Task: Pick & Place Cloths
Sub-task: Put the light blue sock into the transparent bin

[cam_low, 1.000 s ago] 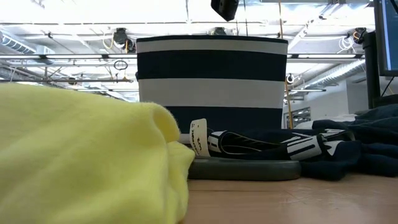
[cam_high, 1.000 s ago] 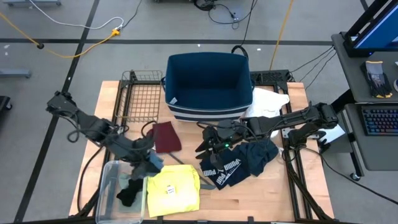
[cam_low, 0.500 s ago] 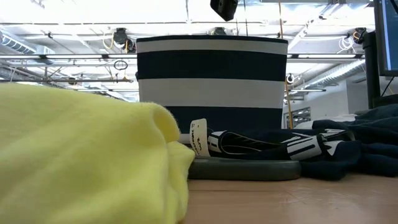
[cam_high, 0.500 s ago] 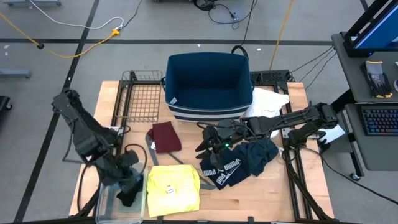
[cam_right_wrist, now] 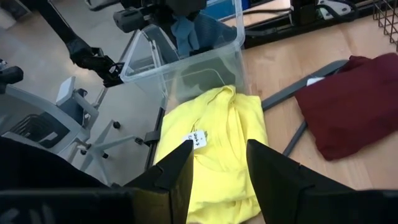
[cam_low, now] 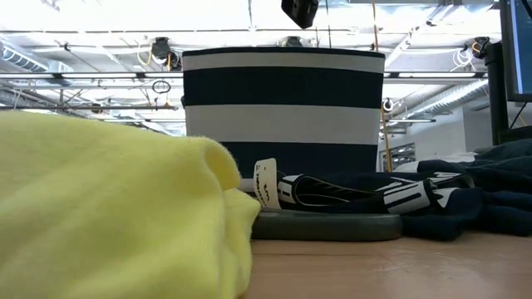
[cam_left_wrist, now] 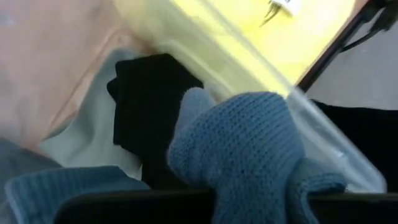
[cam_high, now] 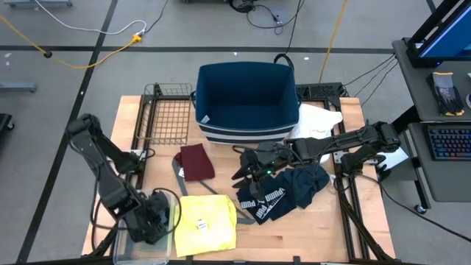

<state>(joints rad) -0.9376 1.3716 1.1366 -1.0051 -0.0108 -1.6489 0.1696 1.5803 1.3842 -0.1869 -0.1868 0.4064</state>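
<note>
Over the clear bin [cam_high: 124, 221] at the desk's front-left corner: left pincer [cam_high: 151, 219], clamped shut on the grey-blue piece [cam_left_wrist: 249, 143], black piece [cam_left_wrist: 146, 102] below. I'd lower well inside the walls before releasing. Right pincer [cam_right_wrist: 219, 163] idles half-open, empty, mid-desk.

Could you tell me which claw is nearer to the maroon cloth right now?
The right claw: it hovers open just beside the maroon cloth, toward the navy fabric. The left claw is farther off, over the clear bin, shut on a grey-blue cloth.

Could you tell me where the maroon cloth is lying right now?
In the high view, the maroon cloth lies flat on the table, left of centre, just in front of the navy bin, with the yellow T-shirt nearer the front edge.
</note>
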